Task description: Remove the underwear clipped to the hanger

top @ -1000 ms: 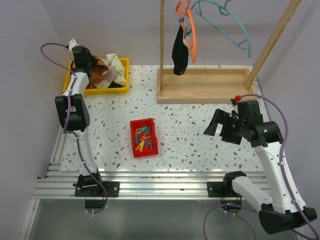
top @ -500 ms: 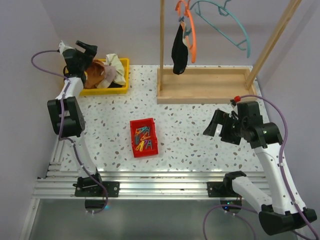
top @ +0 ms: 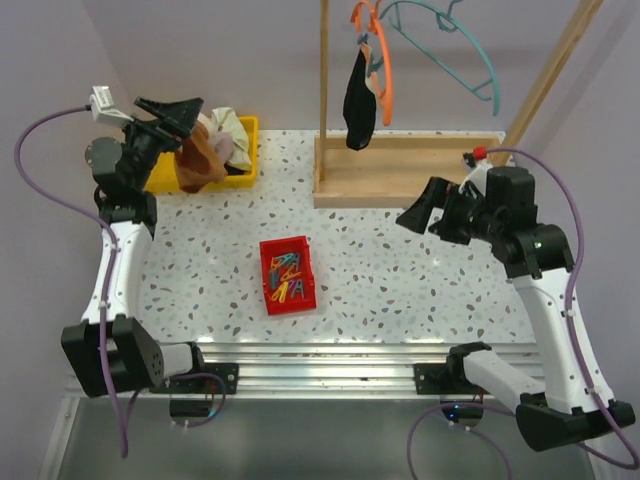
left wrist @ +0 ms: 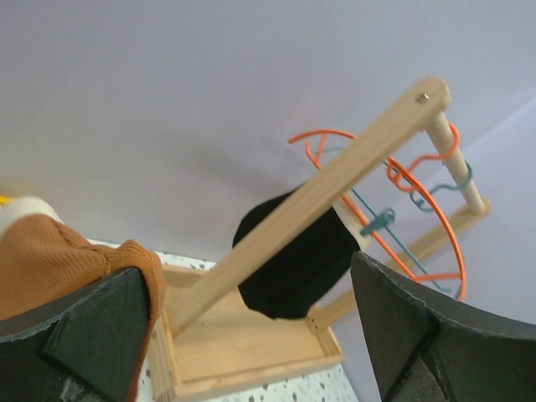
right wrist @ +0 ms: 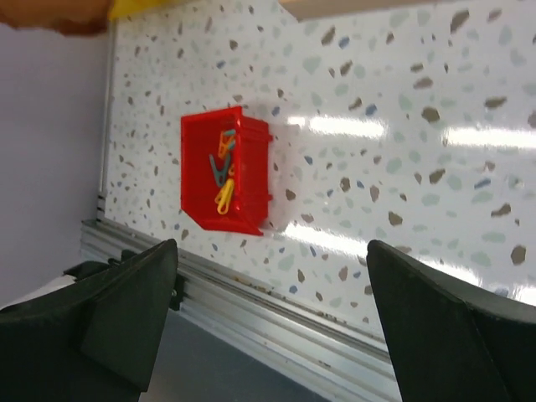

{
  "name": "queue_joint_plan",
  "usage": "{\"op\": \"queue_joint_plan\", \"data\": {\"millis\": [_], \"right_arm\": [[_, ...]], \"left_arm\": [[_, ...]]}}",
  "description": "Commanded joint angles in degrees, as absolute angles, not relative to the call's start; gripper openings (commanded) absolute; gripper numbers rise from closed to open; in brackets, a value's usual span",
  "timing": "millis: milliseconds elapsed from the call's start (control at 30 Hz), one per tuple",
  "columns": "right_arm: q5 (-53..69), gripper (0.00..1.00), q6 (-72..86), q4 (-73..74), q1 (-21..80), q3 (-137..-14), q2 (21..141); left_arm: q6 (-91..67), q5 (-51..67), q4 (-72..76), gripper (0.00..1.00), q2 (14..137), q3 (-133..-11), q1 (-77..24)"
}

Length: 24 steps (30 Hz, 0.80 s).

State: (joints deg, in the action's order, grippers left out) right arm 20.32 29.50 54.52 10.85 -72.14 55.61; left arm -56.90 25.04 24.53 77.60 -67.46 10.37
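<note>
Snagging is the main hazard: the black underwear (top: 360,100) hangs from the orange hanger (top: 386,85) by a small clip (left wrist: 377,222). A pull on the cloth without releasing that clip could drag the hanger off the wooden rack (top: 410,172) or tangle it with the teal hanger (top: 493,78) beside it. A second hazard lies at the left pincer (top: 172,112). Its jaws stand spread wide and hold nothing, yet the rust-brown underwear (top: 200,158) hangs from one finger (left wrist: 92,327), lifted up in front of the yellow bin (top: 248,150). A sideways sweep could drag the cloth along. The right pincer (top: 425,215) is likewise spread and empty, hovering above the table (top: 400,280); the black underwear sits ahead of it, higher, to its left and well apart. That garment's long axis runs vertically, top end at the clip, free end pointing down toward the rack's base. The brown one is crumpled and shows no clear axis.
</note>
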Motion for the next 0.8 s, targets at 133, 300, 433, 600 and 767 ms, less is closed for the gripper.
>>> {"op": "queue_joint_plan", "data": {"millis": [133, 300, 433, 600, 767], "right_arm": [[17.4, 0.97, 18.9, 45.4, 10.8, -93.2, 65.4], [20.1, 0.95, 18.8, 41.7, 10.9, -102.8, 73.2], [21.5, 0.94, 21.7, 38.9, 10.9, -106.6, 75.5], [22.4, 0.95, 22.6, 39.7, 10.9, -100.9, 71.9], [21.6, 0.95, 22.1, 44.1, 11.2, -93.4, 65.2]], "left_arm": [[-47.0, 31.2, 9.4, 1.00, 62.8, -60.0, 7.3], [-41.7, 29.1, 5.6, 1.00, 62.6, -61.4, 5.8], [-42.4, 27.9, 6.5, 0.99, 64.9, -65.8, 5.8], [-40.4, 21.3, 8.6, 0.98, 70.6, -71.2, 8.1], [-42.7, 17.1, 12.6, 0.99, 87.0, -85.8, 12.9]]}}
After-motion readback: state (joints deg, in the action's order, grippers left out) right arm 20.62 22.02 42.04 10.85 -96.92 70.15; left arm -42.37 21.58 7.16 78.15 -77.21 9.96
